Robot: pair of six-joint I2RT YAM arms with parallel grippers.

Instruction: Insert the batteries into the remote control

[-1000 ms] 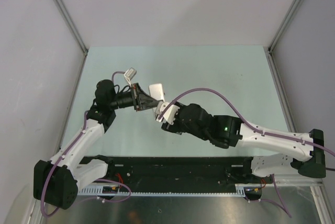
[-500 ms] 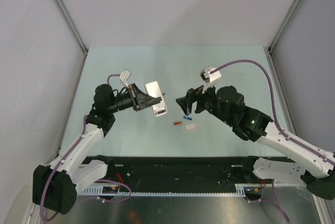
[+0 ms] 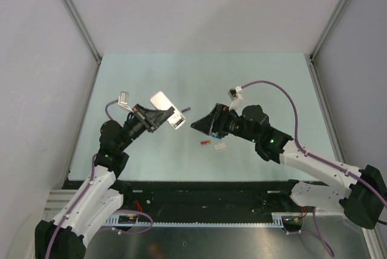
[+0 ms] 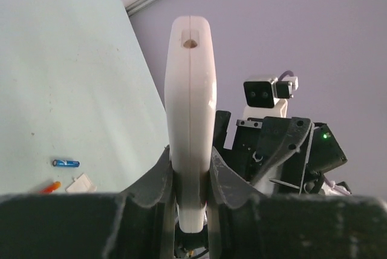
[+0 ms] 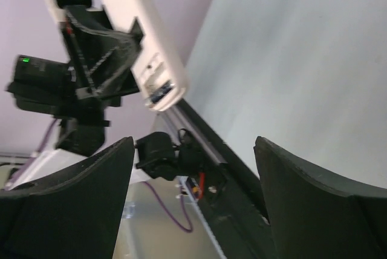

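Right claw (image 3: 197,126) pulled clear, remote control (image 3: 166,109) aloft

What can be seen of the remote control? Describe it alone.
The remote control is a slim white plastic-looking handset with rounded ends. It is held in the air, clamped near one end between the jaws of the left gripper. Edge-on, a seam runs along its side and a small notch marks the far tip. The gripped end seems to show an open recess.

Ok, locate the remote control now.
The remote control sits left of centre in the top view, clamped in the left claw, opposite the open right claw.
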